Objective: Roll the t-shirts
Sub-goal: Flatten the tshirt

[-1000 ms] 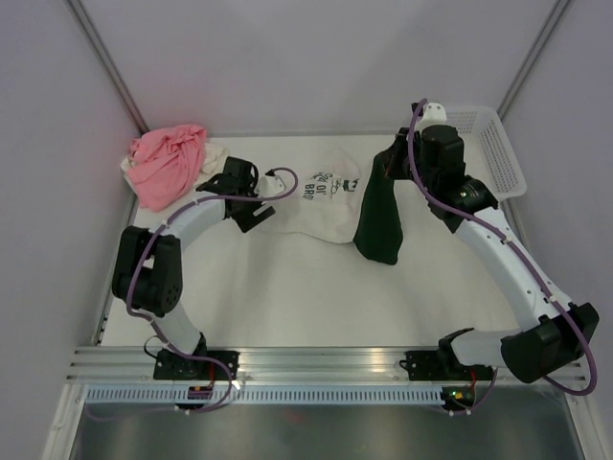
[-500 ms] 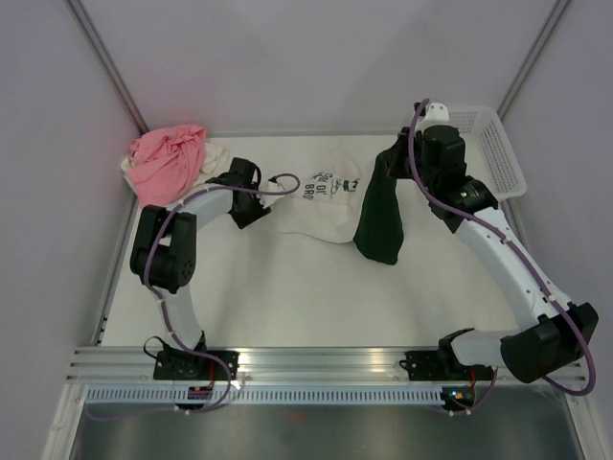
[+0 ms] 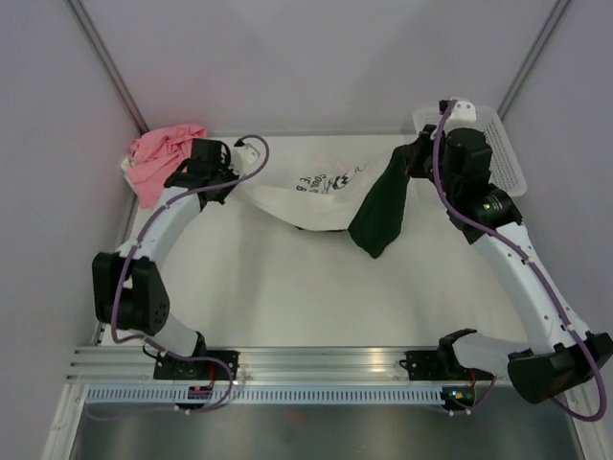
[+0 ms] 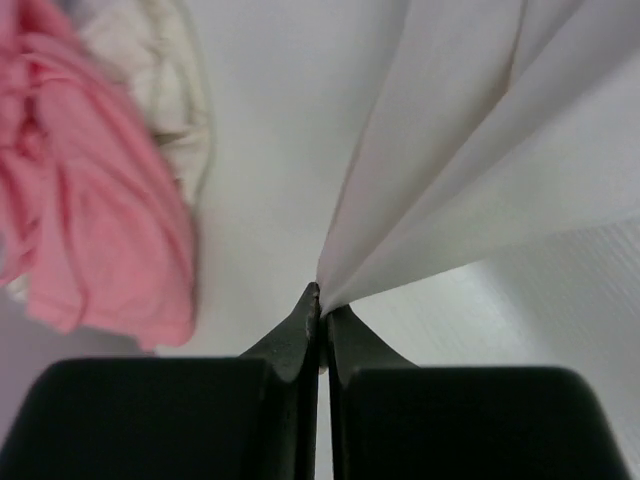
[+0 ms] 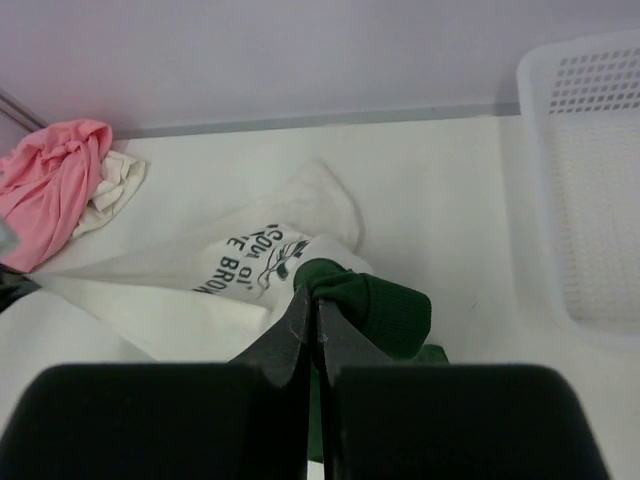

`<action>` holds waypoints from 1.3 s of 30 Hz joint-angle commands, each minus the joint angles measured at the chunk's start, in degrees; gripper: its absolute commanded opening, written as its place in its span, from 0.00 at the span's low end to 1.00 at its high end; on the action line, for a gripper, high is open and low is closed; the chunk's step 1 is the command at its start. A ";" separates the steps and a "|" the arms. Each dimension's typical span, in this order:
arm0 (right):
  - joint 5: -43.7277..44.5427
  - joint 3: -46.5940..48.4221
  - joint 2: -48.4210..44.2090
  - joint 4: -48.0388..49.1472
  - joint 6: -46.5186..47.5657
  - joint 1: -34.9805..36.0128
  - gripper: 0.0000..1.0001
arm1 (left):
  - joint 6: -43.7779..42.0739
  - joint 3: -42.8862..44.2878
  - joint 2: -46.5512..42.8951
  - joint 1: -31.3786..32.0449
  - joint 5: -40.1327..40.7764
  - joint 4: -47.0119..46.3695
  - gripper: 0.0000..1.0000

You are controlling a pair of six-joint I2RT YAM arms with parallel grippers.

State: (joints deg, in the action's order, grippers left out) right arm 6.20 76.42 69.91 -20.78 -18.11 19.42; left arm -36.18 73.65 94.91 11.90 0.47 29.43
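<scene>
The white t-shirt with black lettering is stretched across the back middle of the table. My left gripper is shut on its left edge, and the cloth fans out taut from the closed tips. The dark green part of the same t-shirt hangs from my right gripper, which is shut on its ribbed edge above the white part. A pink t-shirt lies bunched in the back left corner, with a cream t-shirt tucked against it.
A white mesh basket stands at the back right corner, partly beneath my right gripper. Walls close in the table at the back and on both sides. The pink and cream pile sits just left of my left gripper.
My left gripper shut on the white t-shirt's edge and pulled it back and left, drawing the cloth taut. My right arm moved right and back, carrying the green part of the t-shirt.
</scene>
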 commanded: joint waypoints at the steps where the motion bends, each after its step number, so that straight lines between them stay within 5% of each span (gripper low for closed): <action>1: 3.55 4.34 -5.13 0.13 2.11 -0.52 0.00 | 4.19 1.23 -14.30 -1.62 3.83 -0.96 0.02; 6: 8.12 8.38 -9.87 -3.21 3.69 -0.61 0.00 | 4.80 7.72 -26.34 -1.62 6.47 7.38 0.02; 12: 12.60 15.41 -15.76 -8.83 5.19 -0.61 0.00 | 7.44 25.56 -29.34 -1.62 11.47 21.52 0.02; 20: 13.67 15.95 -16.92 -9.20 5.89 -0.61 0.00 | 4.98 34.72 -26.89 -1.62 18.69 21.46 0.02; 30: 5.42 25.86 6.18 -1.03 5.54 -0.96 0.00 | 8.93 42.35 -13.99 -1.62 18.17 14.87 0.02; 39: -5.93 61.89 30.80 -1.82 -1.05 -4.65 0.00 | 8.41 57.48 -3.95 -3.37 24.32 8.81 0.02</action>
State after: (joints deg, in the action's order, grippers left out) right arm 4.27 127.55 101.30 -27.75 -16.12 16.84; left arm -29.30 125.40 90.43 9.87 20.86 44.45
